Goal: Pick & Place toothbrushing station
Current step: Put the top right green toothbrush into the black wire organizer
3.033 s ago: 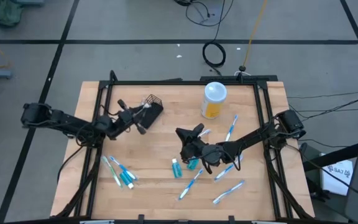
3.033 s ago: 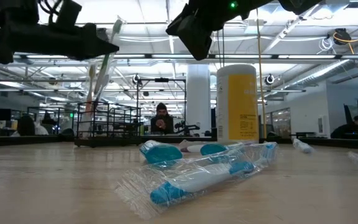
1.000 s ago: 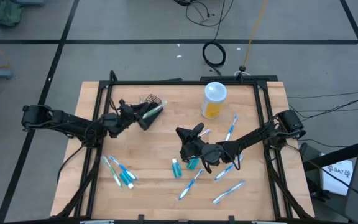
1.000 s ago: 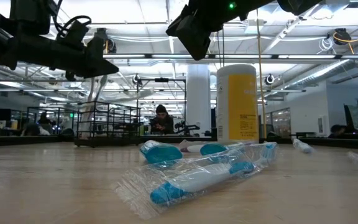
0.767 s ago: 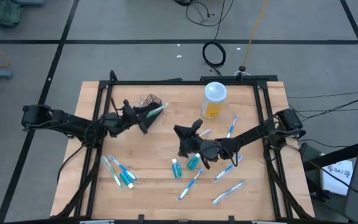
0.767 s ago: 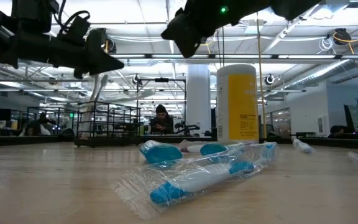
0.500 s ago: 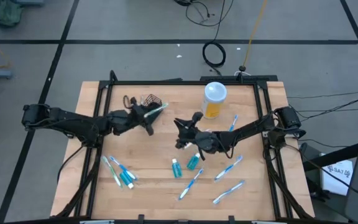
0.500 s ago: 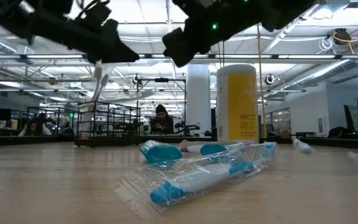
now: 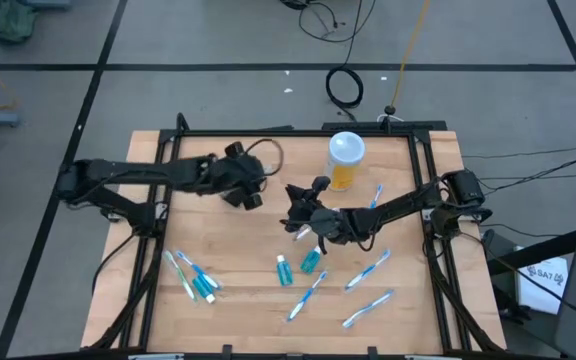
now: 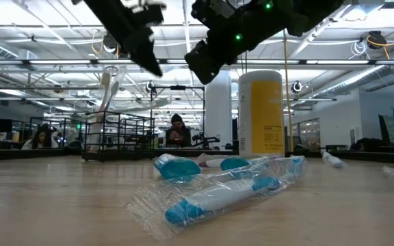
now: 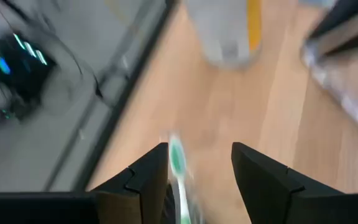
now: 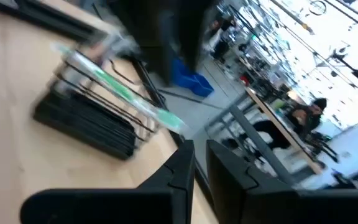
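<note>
From above, the left gripper (image 9: 251, 190) hovers at the wire basket (image 9: 260, 158) near the tabletop's (image 9: 228, 300) far edge; the right gripper (image 9: 293, 212) hangs mid-table, most toothbrushes (image 9: 366, 268) on its near side. Left wrist view: fingers parted around a green-and-white toothbrush (image 11: 177, 163). Right wrist view: fingers nearly together, basket (image 12: 89, 121) ahead.

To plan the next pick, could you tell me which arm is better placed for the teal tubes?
Right: its claw hovers just beyond the teal tubes; the left claw is farther off, above the basket.
</note>
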You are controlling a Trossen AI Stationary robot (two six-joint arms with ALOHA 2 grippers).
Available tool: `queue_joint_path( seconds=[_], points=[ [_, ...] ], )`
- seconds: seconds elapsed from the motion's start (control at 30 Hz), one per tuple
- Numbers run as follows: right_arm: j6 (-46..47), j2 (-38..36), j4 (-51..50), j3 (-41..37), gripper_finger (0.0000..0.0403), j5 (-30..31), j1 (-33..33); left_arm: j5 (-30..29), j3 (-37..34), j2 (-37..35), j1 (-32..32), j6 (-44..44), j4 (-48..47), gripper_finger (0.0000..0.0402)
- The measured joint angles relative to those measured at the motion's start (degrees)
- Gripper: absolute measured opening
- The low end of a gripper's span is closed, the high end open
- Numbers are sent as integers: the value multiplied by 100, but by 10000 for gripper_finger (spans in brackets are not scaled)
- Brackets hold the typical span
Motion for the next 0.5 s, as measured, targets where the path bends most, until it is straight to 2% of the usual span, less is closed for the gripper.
queue_joint_path(
  seconds=[0.07, 0.17, 0.3, 0.4, 0.5],
  points=[
    [89, -126, -450, 0, 21, 27, 1, 82, 217, 321, 131, -226, -388, 184],
    [586, -467, -1639, 0, 8, -174, 41, 61, 400, 654, 243, -414, -690, 184],
    [1620, -1029, -3257, 0, 2, -1071, 41, 63, 444, 853, 355, -516, -683, 184],
    [2209, -1393, -3828, 0, 3, -1637, 25, 60, 444, 888, 437, -731, -761, 184],
    [2590, -1645, -3980, 0, 1, -1854, 28, 52, 444, 884, 515, -828, -830, 184]
  ],
)
